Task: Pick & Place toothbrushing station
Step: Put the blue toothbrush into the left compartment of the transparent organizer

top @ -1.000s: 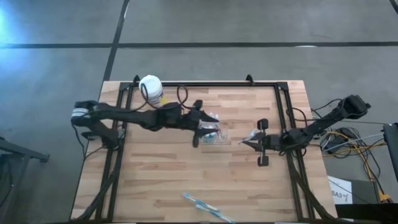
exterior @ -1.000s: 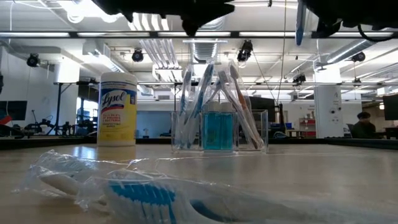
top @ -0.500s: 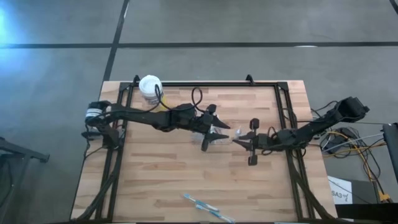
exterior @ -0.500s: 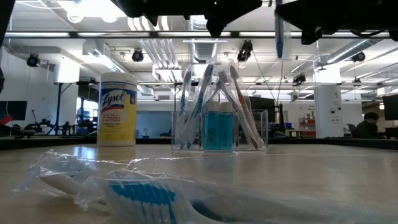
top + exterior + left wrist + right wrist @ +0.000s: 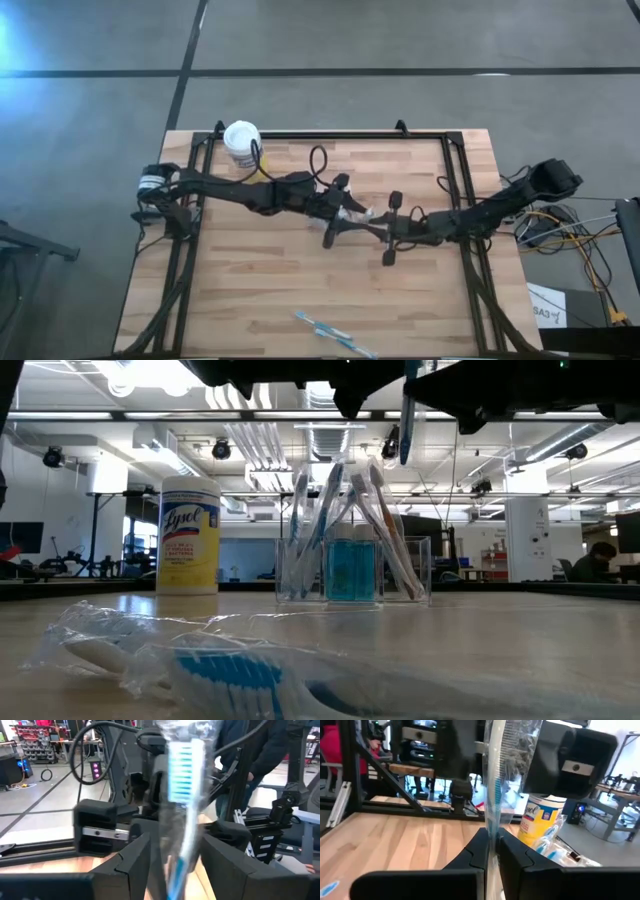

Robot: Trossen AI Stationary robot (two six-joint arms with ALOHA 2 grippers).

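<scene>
Both grippers meet at table centre, above the clear holder [image 5: 352,570]. Right gripper [image 5: 490,847] has its jaws pressed onto a wrapped toothbrush [image 5: 494,795], pinching it high on the handle so the bristle end stands up and free. Left gripper [image 5: 172,857] faces it with jaws spread either side of the same toothbrush, not closed on it; looks like a handover or a two-handed unwrap, so the spare end is being offered for a second grip.

Clear holder sits at about 12 o'clock from table centre. It holds several blue-and-white brushes [image 5: 310,525] leaning inward and a blue bottle-like item [image 5: 350,568]. Yellow wipes canister [image 5: 242,143] stands at about 11 o'clock, lid on. Loose wrapped brushes [image 5: 335,333] lie at 6 o'clock near the table edge, not yet stowed.
</scene>
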